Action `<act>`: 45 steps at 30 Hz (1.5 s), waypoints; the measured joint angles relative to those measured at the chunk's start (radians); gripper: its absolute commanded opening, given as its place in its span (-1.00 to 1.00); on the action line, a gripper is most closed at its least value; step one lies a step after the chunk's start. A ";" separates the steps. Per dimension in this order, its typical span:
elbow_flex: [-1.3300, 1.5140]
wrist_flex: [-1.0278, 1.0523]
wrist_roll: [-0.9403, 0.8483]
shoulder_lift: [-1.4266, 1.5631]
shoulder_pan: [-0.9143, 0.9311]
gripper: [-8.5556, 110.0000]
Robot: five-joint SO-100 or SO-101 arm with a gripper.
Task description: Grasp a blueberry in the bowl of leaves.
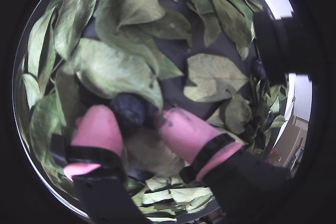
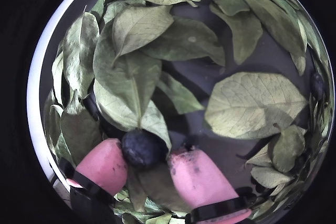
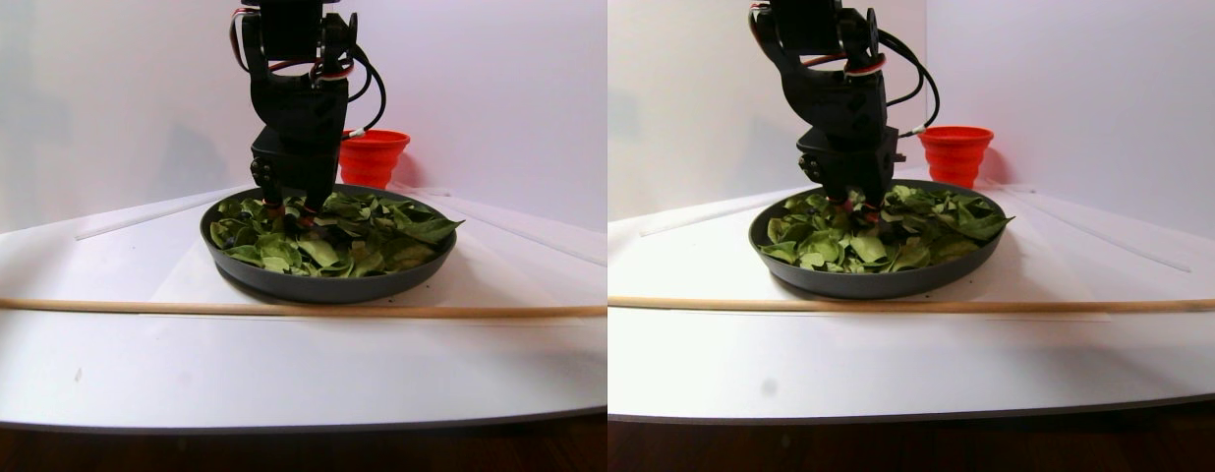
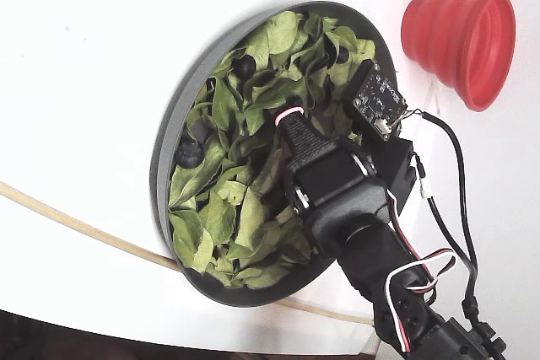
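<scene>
Straddling a blueberry [image 2: 143, 149] with the claw [image 2: 149, 163] parted, pink fingertips [image 2: 197, 174] flanking it, not yet clenched. Sitting just ahead, amid leaves [image 2: 131, 72] in the bowl [image 4: 164, 153]; closing slowly and squarely, probably sparing the overhanging leaf.

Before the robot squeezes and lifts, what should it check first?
1. Round dark blueberry sits between the pink fingertips: ok.
2. Gripper closed firmly on it: cannot tell; a gap shows on one side.
3. Green oval leaves clear of the berry: not ok, one overlaps its top.
4. Gripper is inside the wide dark-grey bowl: ok.
5. Red ribbed cup is out of the way: ok.
</scene>
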 measured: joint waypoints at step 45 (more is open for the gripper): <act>-0.028 -0.025 -0.112 -0.040 0.005 -0.70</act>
